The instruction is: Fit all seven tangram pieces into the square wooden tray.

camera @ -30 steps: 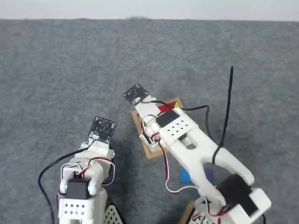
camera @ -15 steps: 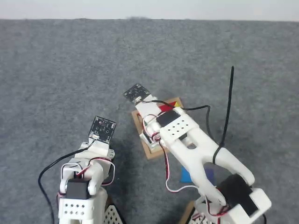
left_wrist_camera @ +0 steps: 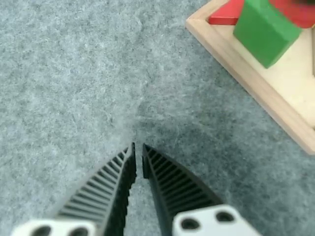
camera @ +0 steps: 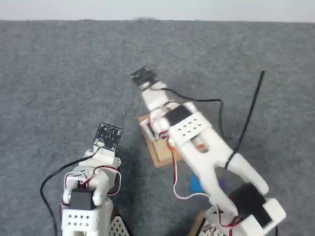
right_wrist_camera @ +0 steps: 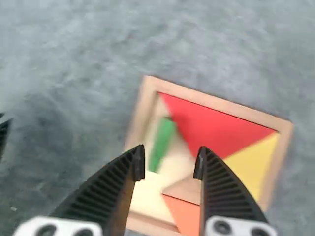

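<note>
Right wrist view: open, empty fingers (right_wrist_camera: 123,179) hang over the green piece (right_wrist_camera: 161,142) in the tray (right_wrist_camera: 216,104).

Grey felt table (camera: 59,64) bearing wooden tray (camera: 158,160), blue piece (camera: 195,185), purple piece (camera: 222,186).

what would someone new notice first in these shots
The square wooden tray holds bright pieces: a red triangle, a yellow piece, an orange piece, a green piece. The right gripper hangs open above it; the left gripper is shut over the grey mat.
</note>
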